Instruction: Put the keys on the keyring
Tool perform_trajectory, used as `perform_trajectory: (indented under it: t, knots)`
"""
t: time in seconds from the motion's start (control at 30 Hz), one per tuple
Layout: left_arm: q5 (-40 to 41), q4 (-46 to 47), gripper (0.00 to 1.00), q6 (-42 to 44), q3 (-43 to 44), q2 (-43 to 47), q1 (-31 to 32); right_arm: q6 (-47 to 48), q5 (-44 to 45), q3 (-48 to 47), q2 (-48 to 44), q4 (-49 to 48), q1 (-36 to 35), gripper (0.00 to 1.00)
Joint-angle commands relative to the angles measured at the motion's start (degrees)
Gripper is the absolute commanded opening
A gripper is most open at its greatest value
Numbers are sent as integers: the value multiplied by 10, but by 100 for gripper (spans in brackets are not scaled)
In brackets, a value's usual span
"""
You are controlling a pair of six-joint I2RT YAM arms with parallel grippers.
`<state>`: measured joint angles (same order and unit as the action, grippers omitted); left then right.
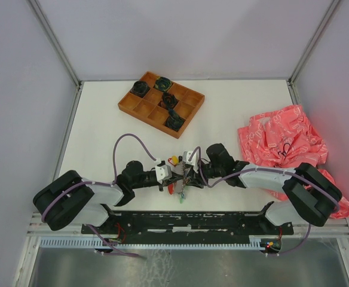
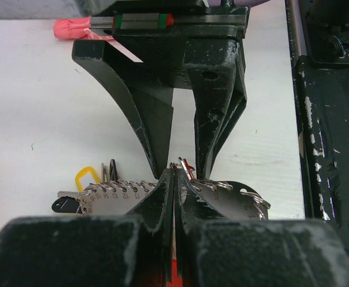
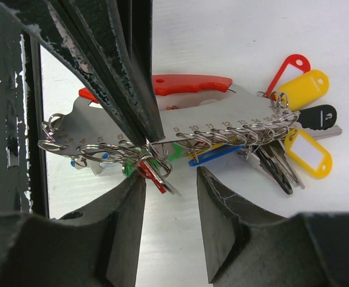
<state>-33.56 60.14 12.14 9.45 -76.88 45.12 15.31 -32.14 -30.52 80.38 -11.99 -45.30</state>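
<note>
The keyring (image 3: 222, 113) is a grey numbered metal plate with a red handle and a row of split rings along one edge. Keys hang from the rings with yellow (image 3: 303, 86), red (image 3: 288, 66), blue (image 3: 216, 154) and green (image 3: 177, 149) tags. My left gripper (image 2: 175, 173) is shut on a split ring at the middle of the plate's edge and holds it just above the table. My right gripper (image 3: 171, 176) is open and faces the left one, its jaws on either side of a small red key (image 3: 155, 178) hanging from a ring. Both grippers meet at the table's near middle (image 1: 180, 176).
An orange compartment tray (image 1: 147, 106) with dark coiled bundles stands at the back centre. A crumpled pink bag (image 1: 282, 140) lies at the right. A black rail (image 1: 192, 222) runs along the near edge.
</note>
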Motion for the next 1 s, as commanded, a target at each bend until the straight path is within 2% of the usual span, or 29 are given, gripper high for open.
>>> perform_trajectory:
  t: [0.0, 0.13, 0.43, 0.63, 0.73, 0.97]
  knots:
    - [-18, 55, 3, 8, 3, 4, 1, 15, -35, -15, 9, -24, 2, 46]
    - [-17, 57, 3, 7, 3, 2, 1, 21, -35, -21, 11, -11, 3, 36]
    - [-3, 48, 3, 14, -1, 8, -1, 14, -1, -37, -29, 63, 4, 2]
    - [23, 68, 3, 1, -14, 4, -3, 11, 64, -79, -91, 180, 2, 1]
    - [21, 72, 6, -4, -12, -6, -2, 33, 69, -116, -98, 243, -3, 1]
    - [6, 75, 24, -9, -1, -25, -2, 70, 83, -177, -67, 300, -40, 1]
